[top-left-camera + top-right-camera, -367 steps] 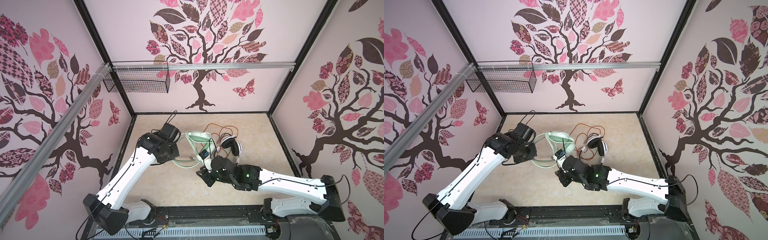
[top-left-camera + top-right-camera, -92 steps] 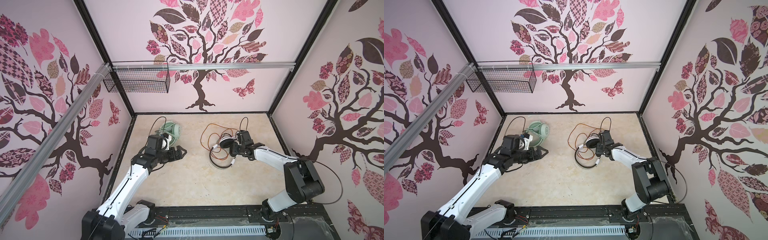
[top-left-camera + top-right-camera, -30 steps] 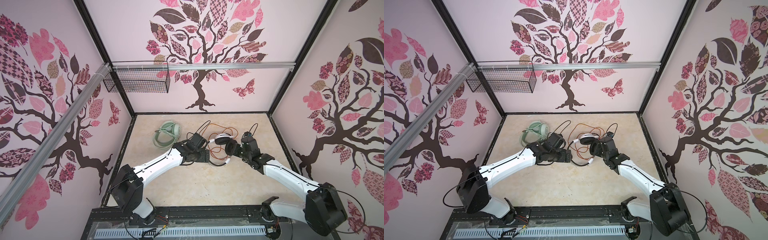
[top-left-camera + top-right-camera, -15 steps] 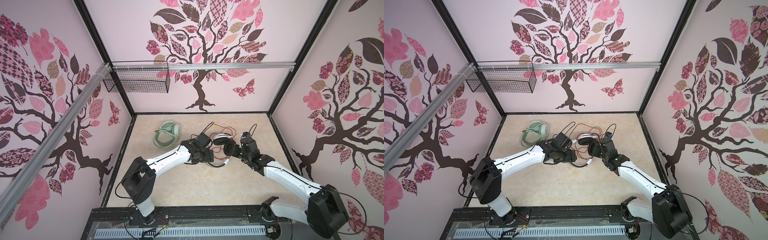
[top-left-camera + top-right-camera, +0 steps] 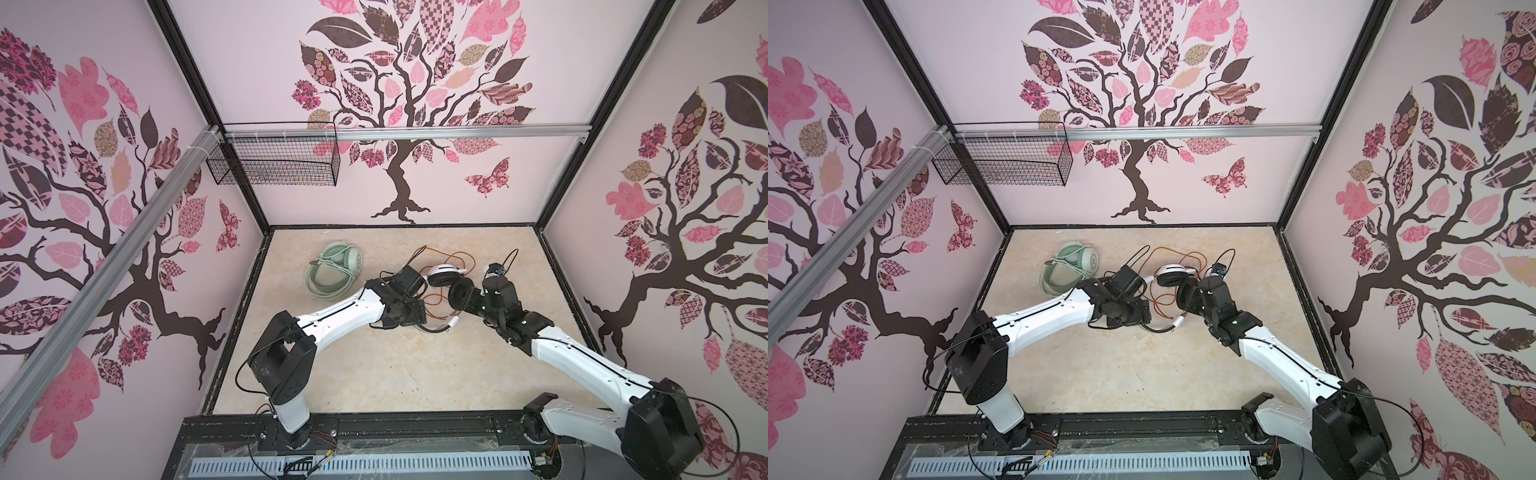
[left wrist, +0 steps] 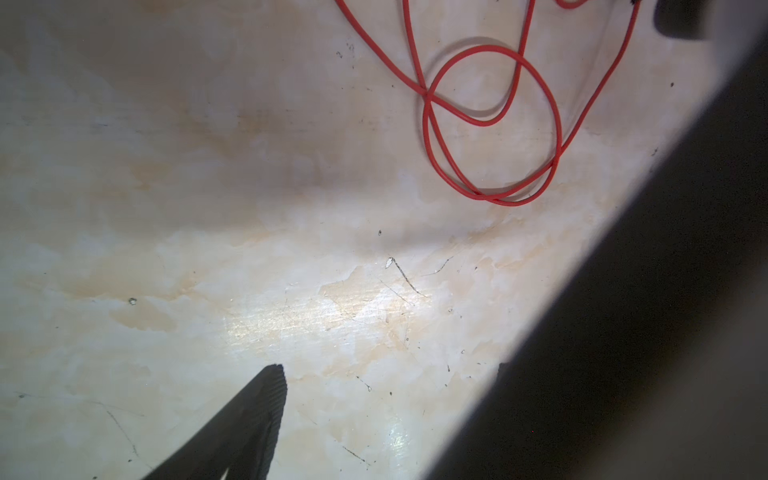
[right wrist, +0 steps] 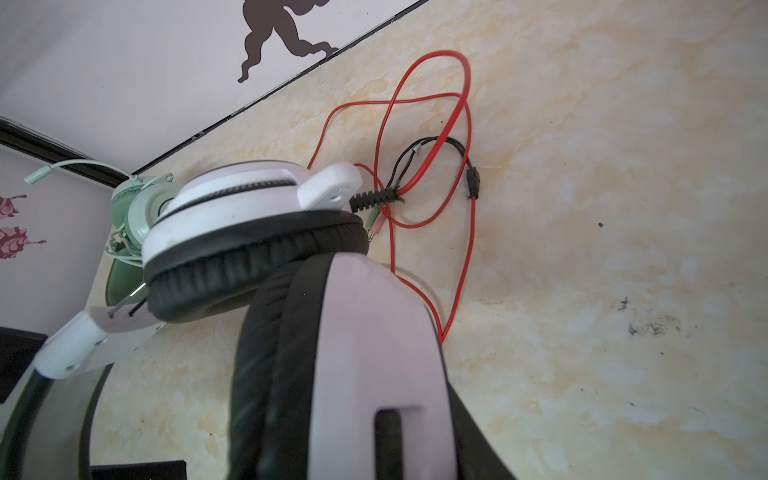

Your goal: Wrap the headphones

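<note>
Right tool (image 5: 460, 297) is clamped on a black-padded ear cup of the white headphones (image 5: 446, 272). Left tool (image 6: 388, 370) gapes empty just left of them, near their loose orange-red cord (image 6: 490, 124). Mint-green headphones (image 5: 334, 270) lie farther left on the bench (image 5: 374, 374).

Pale marbled bench (image 6: 208, 166) fills most of the frame. It is cream with tan veins, fine scratches and dark specks, and a bright patch of glare lies just below the middle. In the upper right a red cord (image 6: 427, 99) lies on it in loose overlapping loops, with several strands running off the top edge. At the bottom, left of centre, one ribbed black finger (image 6: 266, 407) of the left pincer (image 6: 390, 370) points up into the frame. Only bare bench lies between it and a large dark blurred mass covering the lower right. A smaller dark shape sits in the top right corner, too blurred to identify.
</note>
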Controlling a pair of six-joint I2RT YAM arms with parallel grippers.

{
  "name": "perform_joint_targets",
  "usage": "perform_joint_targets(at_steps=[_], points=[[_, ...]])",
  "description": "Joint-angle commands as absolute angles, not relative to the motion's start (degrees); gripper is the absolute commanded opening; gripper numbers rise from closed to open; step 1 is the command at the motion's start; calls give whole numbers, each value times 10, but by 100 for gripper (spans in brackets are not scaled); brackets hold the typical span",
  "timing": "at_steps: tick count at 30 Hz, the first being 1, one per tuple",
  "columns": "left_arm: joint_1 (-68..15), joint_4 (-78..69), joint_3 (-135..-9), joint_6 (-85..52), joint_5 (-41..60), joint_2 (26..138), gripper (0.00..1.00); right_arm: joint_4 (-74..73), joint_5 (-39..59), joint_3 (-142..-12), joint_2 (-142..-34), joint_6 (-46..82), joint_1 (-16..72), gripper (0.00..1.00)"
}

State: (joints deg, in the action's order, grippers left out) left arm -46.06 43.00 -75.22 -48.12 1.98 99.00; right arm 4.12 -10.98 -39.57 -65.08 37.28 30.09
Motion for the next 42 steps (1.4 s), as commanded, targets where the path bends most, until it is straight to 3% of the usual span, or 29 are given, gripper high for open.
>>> perform_joint_targets(at_steps=[1, 13, 22, 25, 27, 34, 36, 42], points=[[-464, 441, -777, -490, -3, 989, 77, 40, -191, -417, -625, 386, 346, 35], [-482, 450, -788, -555, 35, 971, 77, 110, -329, -442, -628, 526, 405, 32], [-504, 435, -770, -624, 68, 966, 76, 104, -335, -437, -634, 567, 417, 29], [-504, 427, -764, -620, 66, 963, 63, 104, -342, -438, -635, 566, 421, 29], [-504, 422, -761, -613, 61, 963, 44, 104, -348, -439, -634, 567, 425, 29], [-504, 452, -773, -578, 26, 981, 46, 85, -344, -435, -619, 560, 437, 28], [-504, 452, -772, -570, 23, 984, 42, 79, -343, -435, -615, 557, 441, 28], [-498, 450, -769, -554, 17, 978, 0, 75, -338, -437, -611, 553, 448, 28]])
